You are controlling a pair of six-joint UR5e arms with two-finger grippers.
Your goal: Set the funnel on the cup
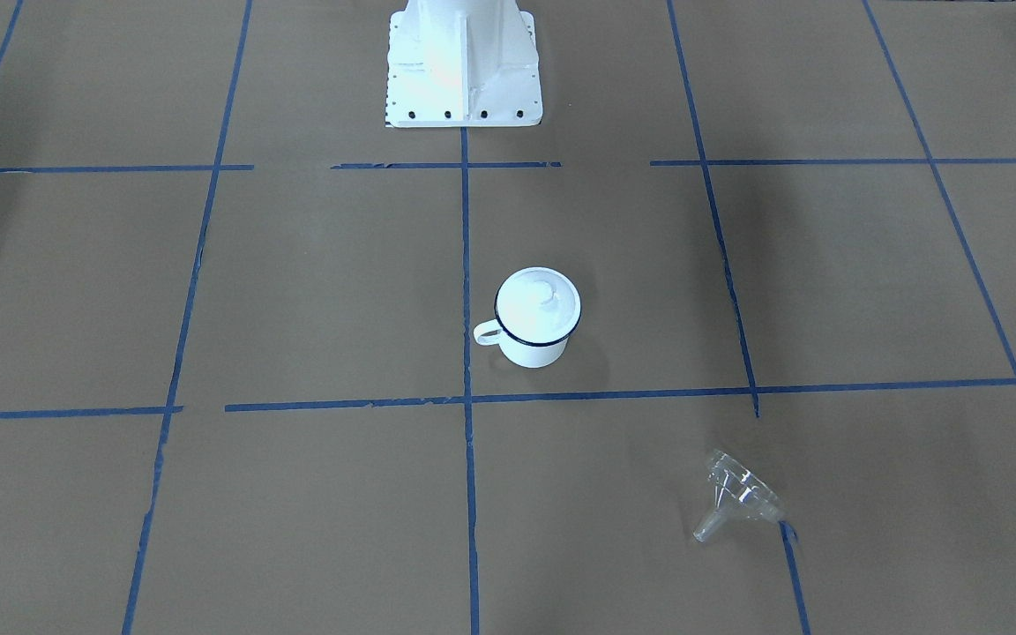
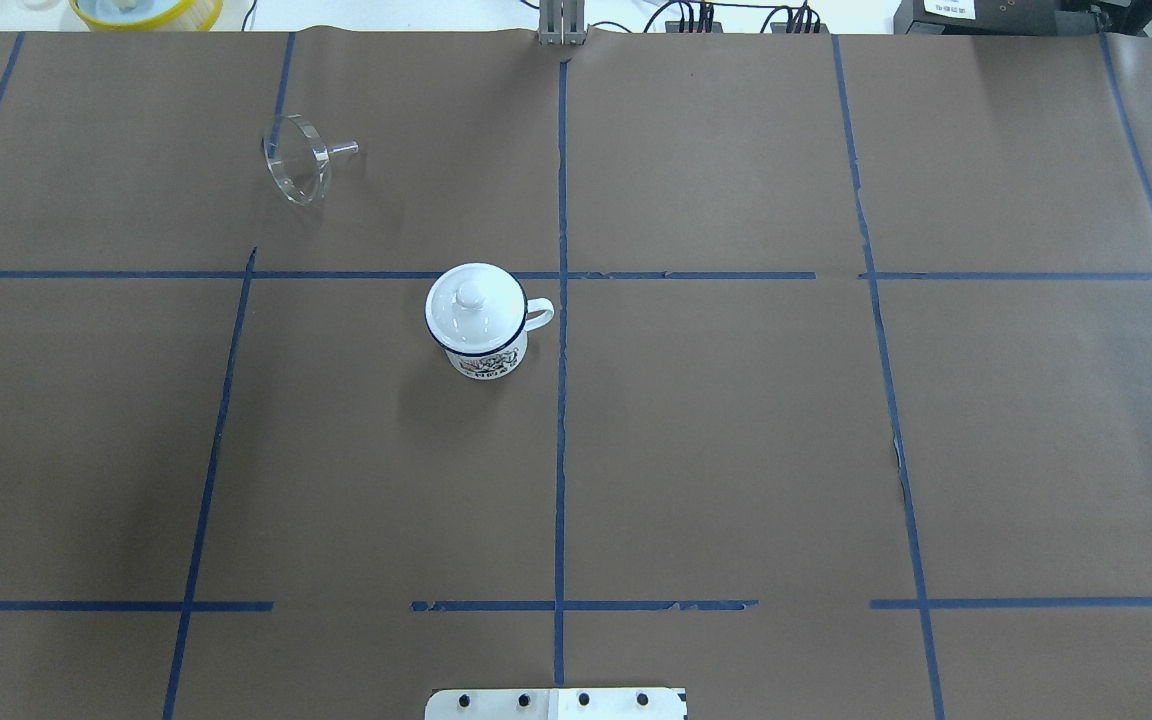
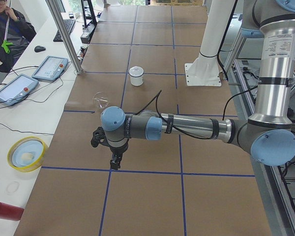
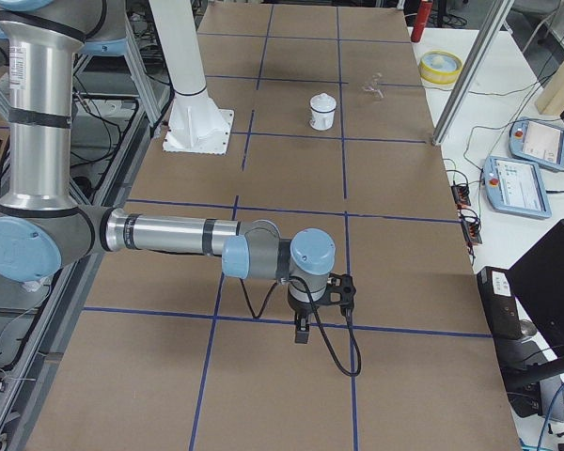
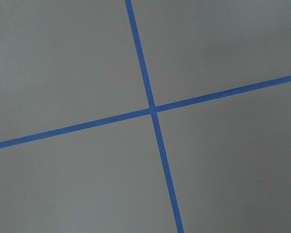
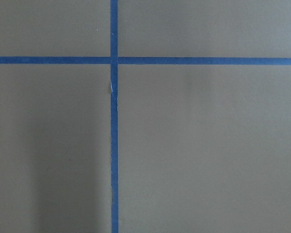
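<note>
The clear funnel lies on its side on the brown paper at the far left, spout pointing right; it also shows in the front view. The white cup with a dark blue rim stands upright near the table's middle, handle to the right. A round white knobbed lid sits on its mouth. The left gripper shows only in the left side view and hangs over the paper, far from both. The right gripper shows only in the right side view. Both are open.
The robot's white base stands at the near middle edge. Blue tape lines divide the paper into squares. A yellow-rimmed bowl and a red cylinder lie beyond the paper's far edge. Control tablets and an operator are there too.
</note>
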